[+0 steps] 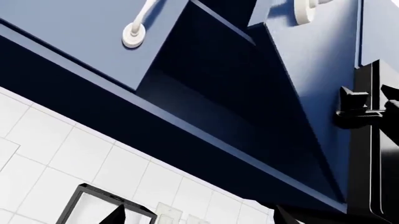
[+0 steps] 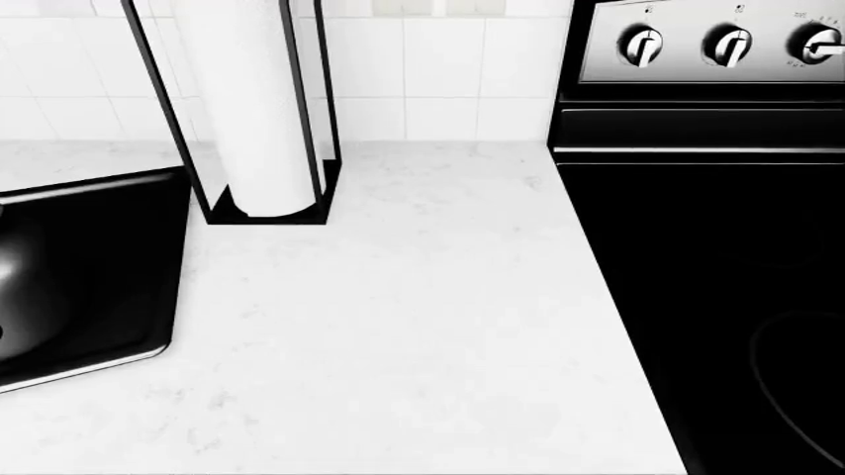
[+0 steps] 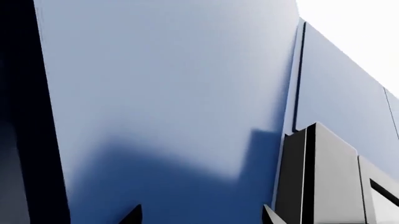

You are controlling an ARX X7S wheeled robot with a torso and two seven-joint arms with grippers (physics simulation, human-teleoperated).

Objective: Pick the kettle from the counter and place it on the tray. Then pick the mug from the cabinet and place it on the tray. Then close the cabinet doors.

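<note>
Head view: flat white marble-like counter (image 2: 396, 327) with faint grey veins, bare in the middle. Glossy black shallow tray (image 2: 93, 267) with raised rim lies at its left edge; the rounded gleam on it is the kettle, partly in view. Mug itself not in view. White paper-towel roll (image 2: 257, 109) stands upright in a black wire holder (image 2: 264, 213) against the white tiled wall (image 2: 436, 89). Black stovetop (image 2: 713, 297) with silver knobs (image 2: 729, 45) to the right. No arm shows here; both are likely raised to cabinet height.

Left wrist view: looks up at the dark blue wall cabinet (image 1: 206, 126), its blue door (image 1: 81, 37) with white bar handle (image 1: 136, 29) standing ajar, shadowed interior between the doors. Left gripper (image 1: 199, 217) shows only dark fingertips low in frame, well apart, so wide open, empty.

Right wrist view: right gripper (image 3: 203, 215) faces a plain blue door panel (image 3: 168, 93) close up, fingertips spread wide, nothing held. Probably placed to push a door shut
</note>
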